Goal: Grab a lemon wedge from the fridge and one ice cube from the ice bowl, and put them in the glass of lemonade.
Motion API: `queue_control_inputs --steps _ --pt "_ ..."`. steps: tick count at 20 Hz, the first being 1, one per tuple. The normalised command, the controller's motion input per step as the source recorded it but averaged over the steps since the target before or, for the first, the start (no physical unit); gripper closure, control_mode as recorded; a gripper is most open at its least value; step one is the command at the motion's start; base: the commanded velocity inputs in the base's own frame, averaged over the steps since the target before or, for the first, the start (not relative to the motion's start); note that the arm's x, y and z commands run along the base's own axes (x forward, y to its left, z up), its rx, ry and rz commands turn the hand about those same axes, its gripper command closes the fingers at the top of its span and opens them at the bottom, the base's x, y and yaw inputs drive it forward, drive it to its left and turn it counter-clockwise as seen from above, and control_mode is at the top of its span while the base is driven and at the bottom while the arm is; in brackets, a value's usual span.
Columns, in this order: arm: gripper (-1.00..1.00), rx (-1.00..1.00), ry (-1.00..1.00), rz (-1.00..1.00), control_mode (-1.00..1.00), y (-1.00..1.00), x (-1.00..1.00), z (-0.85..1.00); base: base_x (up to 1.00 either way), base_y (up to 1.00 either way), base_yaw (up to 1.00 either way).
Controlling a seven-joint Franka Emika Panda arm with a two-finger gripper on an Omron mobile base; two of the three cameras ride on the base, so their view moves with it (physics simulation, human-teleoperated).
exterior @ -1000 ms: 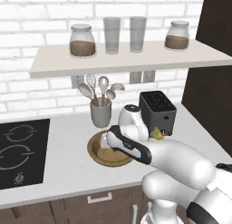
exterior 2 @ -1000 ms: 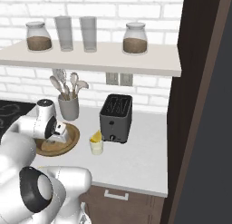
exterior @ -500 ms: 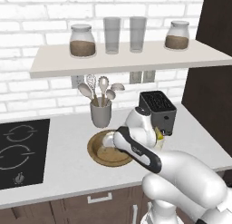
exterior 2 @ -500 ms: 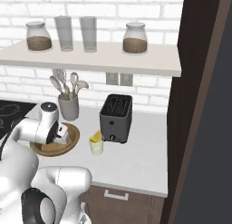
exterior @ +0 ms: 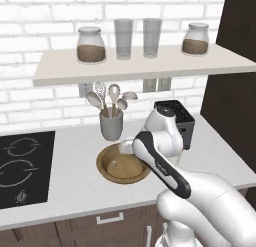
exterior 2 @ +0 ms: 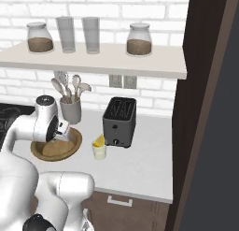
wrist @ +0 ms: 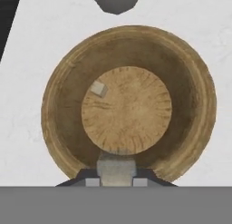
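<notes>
The end effector [wrist: 116, 177] hangs over the ice bowl [wrist: 54, 119], its two dark fingertips [wrist: 92, 180] clenched on a pale ice cube [wrist: 116, 168] that sits between them at the near rim in the hand view. A second, smaller ice cube [wrist: 98, 88] lies loose on the flat wooden floor of the bowl, off to one side of its middle. The ice bowl [exterior: 107, 173] rests on the white tabletop [exterior: 70, 186], just in front of the grey utensil cup [exterior: 111, 125] with its spoons and between the black cooktop [exterior: 22, 166] at the tabletop's left end and the black toaster [exterior 2: 119, 121]. In the right base view the glass of lemonade [exterior 2: 99, 150] stands just beside the toaster's front left corner, near the bowl's [exterior 2: 70, 148] right rim but apart from it, and the lemon wedge [exterior 2: 98, 140] sits in the top of the glass. The dark fridge [exterior 2: 205, 108] rises at the tabletop's right end. Above, a shelf [exterior 2: 93, 59] carries two jars and two tall empty glasses [exterior 2: 78, 34].
</notes>
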Motion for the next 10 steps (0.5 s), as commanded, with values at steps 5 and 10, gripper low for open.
queue_control_inputs --steps 5,10 --pt "1.00 -0.08 -0.12 0.00 -1.00 -0.12 -0.29 0.91 0.00 0.00 0.00" --pt "1.00 -0.14 0.00 0.02 -1.00 -0.32 -0.19 0.76 0.00 0.00 0.00"
